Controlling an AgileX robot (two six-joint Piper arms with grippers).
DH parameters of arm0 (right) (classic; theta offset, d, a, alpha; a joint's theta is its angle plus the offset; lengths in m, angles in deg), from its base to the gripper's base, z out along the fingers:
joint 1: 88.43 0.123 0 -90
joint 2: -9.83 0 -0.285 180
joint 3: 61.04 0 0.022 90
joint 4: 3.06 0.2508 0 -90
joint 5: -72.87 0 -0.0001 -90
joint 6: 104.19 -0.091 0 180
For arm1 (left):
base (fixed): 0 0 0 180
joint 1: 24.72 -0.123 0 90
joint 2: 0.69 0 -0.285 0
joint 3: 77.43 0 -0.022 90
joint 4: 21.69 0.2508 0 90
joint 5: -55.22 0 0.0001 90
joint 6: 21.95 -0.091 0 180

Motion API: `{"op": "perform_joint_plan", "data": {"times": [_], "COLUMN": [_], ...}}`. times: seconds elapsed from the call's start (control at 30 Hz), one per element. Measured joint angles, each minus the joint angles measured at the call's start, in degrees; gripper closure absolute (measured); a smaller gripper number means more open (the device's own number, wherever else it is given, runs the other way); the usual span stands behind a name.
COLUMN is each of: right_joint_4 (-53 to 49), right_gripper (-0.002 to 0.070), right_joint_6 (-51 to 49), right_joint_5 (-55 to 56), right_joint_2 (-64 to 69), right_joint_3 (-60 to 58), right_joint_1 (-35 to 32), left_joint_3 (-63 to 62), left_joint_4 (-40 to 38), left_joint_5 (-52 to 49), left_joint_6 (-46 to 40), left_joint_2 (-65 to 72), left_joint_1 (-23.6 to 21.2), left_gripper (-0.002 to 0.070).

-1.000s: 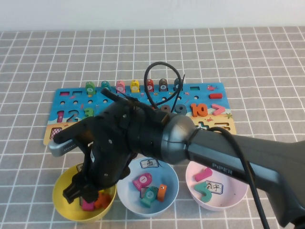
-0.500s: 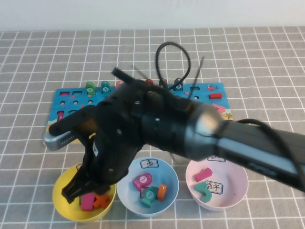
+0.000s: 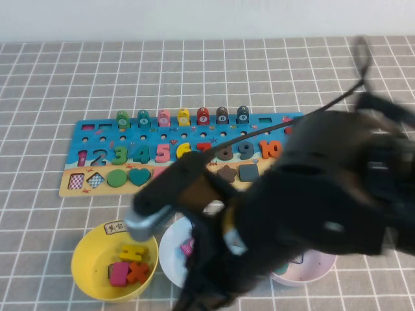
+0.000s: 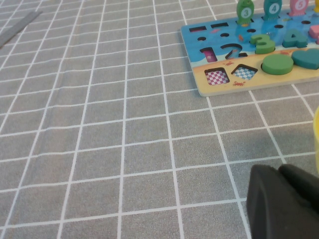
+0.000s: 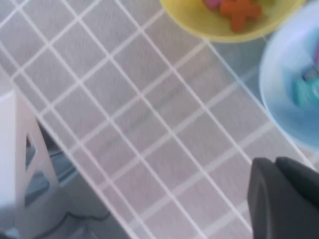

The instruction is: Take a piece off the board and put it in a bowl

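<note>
The orange plus piece [image 3: 137,272] lies in the yellow bowl [image 3: 84,256] at the front left, beside a pink piece and a yellow piece. It also shows in the right wrist view [image 5: 240,11] inside the bowl [image 5: 199,27]. The board [image 3: 97,126] lies behind the bowls with numbers and shapes on it. My right arm [image 3: 292,214] is a blurred mass over the front right. My right gripper [image 5: 286,199] is shut and empty, above bare table in front of the bowls. My left gripper [image 4: 284,199] is shut and empty, low over the table left of the board [image 4: 209,37].
A light blue bowl [image 3: 170,253] with several pieces stands right of the yellow bowl, partly hidden by my arm. A pale pink bowl [image 3: 305,275] is at the front right. The right wrist view shows the table's front edge and a white stand [image 5: 20,164] beyond it.
My right arm has pulled back from over the yellow bowl toward the front right. The orange plus stays in the bowl, and the board's numbers are uncovered.
</note>
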Motion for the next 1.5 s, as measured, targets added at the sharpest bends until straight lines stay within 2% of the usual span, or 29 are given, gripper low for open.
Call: {"op": "perform_joint_plan", "data": {"times": [0.37,0.53,0.9,1.07,1.23,1.33,1.5], "right_joint_4": [-1.8,-3.6,-9.4,-8.6,-4.7,-3.0,0.5], "right_gripper": [0.0691,0.0691,0.0692,0.0693,0.0693,0.0693,0.0693], "right_joint_6": [0.1,0.3,0.3,4.8,19.7,22.6,23.7], "right_joint_5": [-3.5,-11.3,-12.3,-3.9,16.2,28.3,41.2], "right_joint_2": [-18.6,-21.4,-22.2,-27.2,-36.3,-43.5,-56.2], "right_joint_3": [-16.4,-17.3,-17.6,-23.3,-37.2,-46.9,-60.3], "right_joint_1": [0.0,0.0,-1.0,-8.7,-23.1,-32.1,-44.1], "left_joint_3": [0.0,0.0,0.0,0.0,0.0,0.0,0.0], "left_joint_4": [0.0,0.0,0.0,0.0,0.0,0.0,0.0], "left_joint_5": [0.0,0.0,0.0,0.0,0.0,0.0,0.0], "left_joint_6": [0.0,0.0,0.0,0.0,0.0,0.0,0.0], "left_joint_2": [0.0,0.0,0.0,0.0,0.0,0.0,0.0], "left_joint_1": [0.0,0.0,0.0,0.0,0.0,0.0,0.0], "left_gripper": [0.0678,0.0678,0.0678,0.0678,0.0678,0.0678,0.0678]}}
